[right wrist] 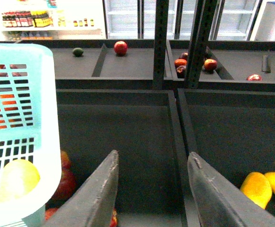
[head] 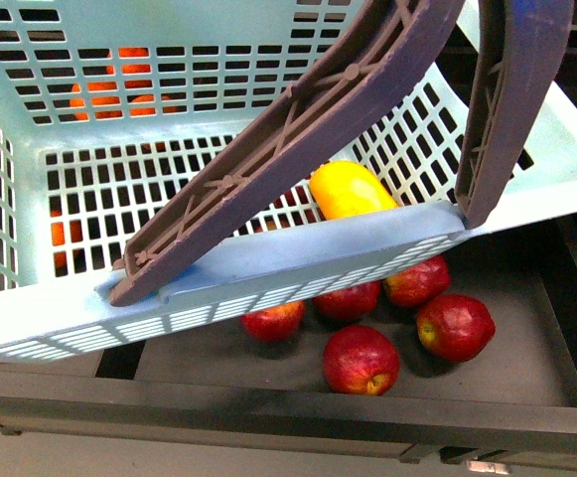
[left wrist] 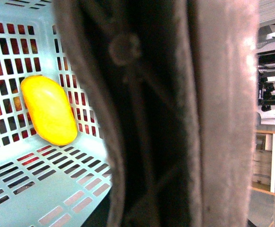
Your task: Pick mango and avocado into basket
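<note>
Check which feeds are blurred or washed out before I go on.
Front view: sharp, slight glare on the smooth yellow-orange mango. Left wrist view: the brownish-purple ribbed handle fills most of the frame, out of focus; the mango beside it is sharp. Right wrist view: the light teal slotted basket is overexposed, the far shop shelves too.
</note>
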